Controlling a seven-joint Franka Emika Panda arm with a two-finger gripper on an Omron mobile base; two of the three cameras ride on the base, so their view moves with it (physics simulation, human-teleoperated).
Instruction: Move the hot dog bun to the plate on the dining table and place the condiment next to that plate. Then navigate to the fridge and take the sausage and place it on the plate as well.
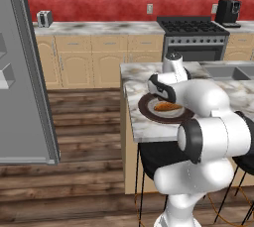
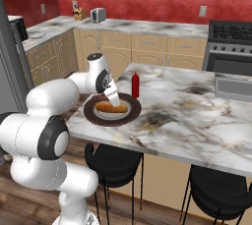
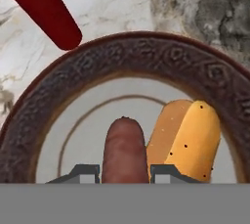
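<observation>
Hand view looks straight down along the gripper (image 3: 124,169): its fingers (image 3: 85,171) are clamped on the sausage (image 3: 124,149), a dark red rod that runs from between them toward 12 o'clock, over the pale centre of the plate (image 3: 146,54). The hot dog bun (image 3: 188,137) lies on the plate just beside the sausage at 3 o'clock, its long axis nearly parallel, leaning slightly toward 1 o'clock; whether the two touch I cannot tell. The condiment (image 3: 41,8) lies off the rim at 10 o'clock, on the tabletop (image 3: 127,3).

In the right base view the gripper (image 2: 116,102) hangs low over the plate (image 2: 112,112) with the bun (image 2: 110,106) under it, and the bottle (image 2: 135,85) stands upright just beyond the rim. What matters for the release, I judge, is that the sausage sits inside the rim, alongside the bun and not across it.
</observation>
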